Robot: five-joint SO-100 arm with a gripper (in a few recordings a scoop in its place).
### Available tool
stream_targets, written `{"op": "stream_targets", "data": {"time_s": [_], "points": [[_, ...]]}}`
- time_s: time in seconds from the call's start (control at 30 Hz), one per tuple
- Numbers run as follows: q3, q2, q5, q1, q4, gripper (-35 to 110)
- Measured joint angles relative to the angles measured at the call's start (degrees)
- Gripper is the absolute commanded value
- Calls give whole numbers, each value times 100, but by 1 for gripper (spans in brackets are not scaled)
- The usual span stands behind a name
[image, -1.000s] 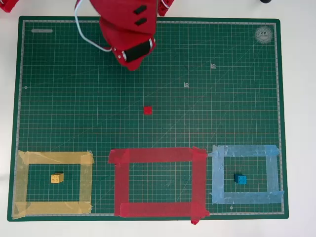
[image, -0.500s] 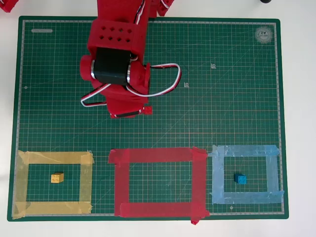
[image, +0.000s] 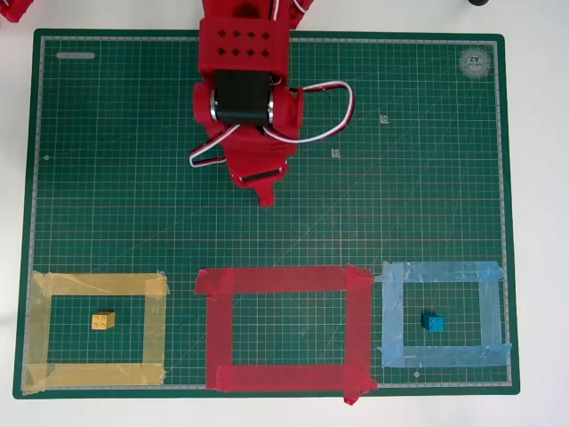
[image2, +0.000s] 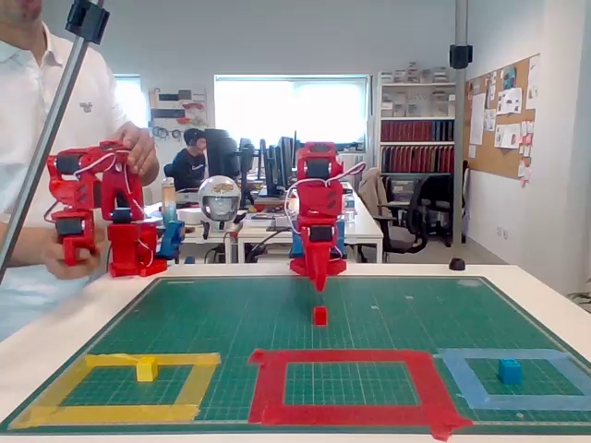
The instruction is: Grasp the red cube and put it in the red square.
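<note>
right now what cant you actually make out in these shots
- Red cube: clear in the fixed view; in the overhead view the arm covers it.
- Gripper: whether the jaws are open or shut; its fingertips merge into one red shape in the fixed view, and the arm's body hides them from above.
- Gap between gripper and cube: the fixed view looks head-on, so depth is unclear.
- Print in the green mat's corner: too small to read.

mat: matt green, gridded | red square: wrinkled tape
</note>
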State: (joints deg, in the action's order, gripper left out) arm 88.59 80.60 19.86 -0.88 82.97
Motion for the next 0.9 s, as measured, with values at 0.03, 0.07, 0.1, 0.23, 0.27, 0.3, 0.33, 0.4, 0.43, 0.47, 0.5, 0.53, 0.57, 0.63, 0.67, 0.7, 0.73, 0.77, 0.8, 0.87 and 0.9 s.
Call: {"op": "stream_targets", "data": {"time_s": [0.03, 0.07, 0.1, 0.23, 0.27, 0.3, 0.33, 0.4, 0.43, 0.47, 0.5, 0.53, 0.57, 0.63, 0.67, 0.7, 0.73, 0.77, 0.8, 0.87, 0.9], "points": [[132, 35, -53, 0, -158, 24], [272, 62, -88, 9, -308, 24], [387, 79, -105, 18, -457, 24], [756, 185, -123, 18, -1072, 24], [817, 193, -123, 18, -1230, 24], [888, 202, -123, 18, -1371, 24], [914, 229, -123, 18, -1477, 24], [940, 272, -123, 18, -1600, 24], [940, 281, -123, 18, -1635, 24], [940, 299, -176, 18, -1670, 24], [940, 299, -193, 18, -1723, 24], [993, 299, -211, 18, -1767, 24], [1020, 299, -211, 18, -1819, 24], [1099, 308, -211, 18, -1934, 24], [1125, 308, -211, 18, -1995, 24], [1134, 308, -211, 18, -2030, 24], [1134, 316, -211, 18, -2057, 24], [1151, 316, -211, 18, -2074, 24], [1160, 316, -211, 18, -2083, 24], [1160, 316, -290, 18, -2101, 24], [1204, 316, -352, 18, -2109, 24]]}}
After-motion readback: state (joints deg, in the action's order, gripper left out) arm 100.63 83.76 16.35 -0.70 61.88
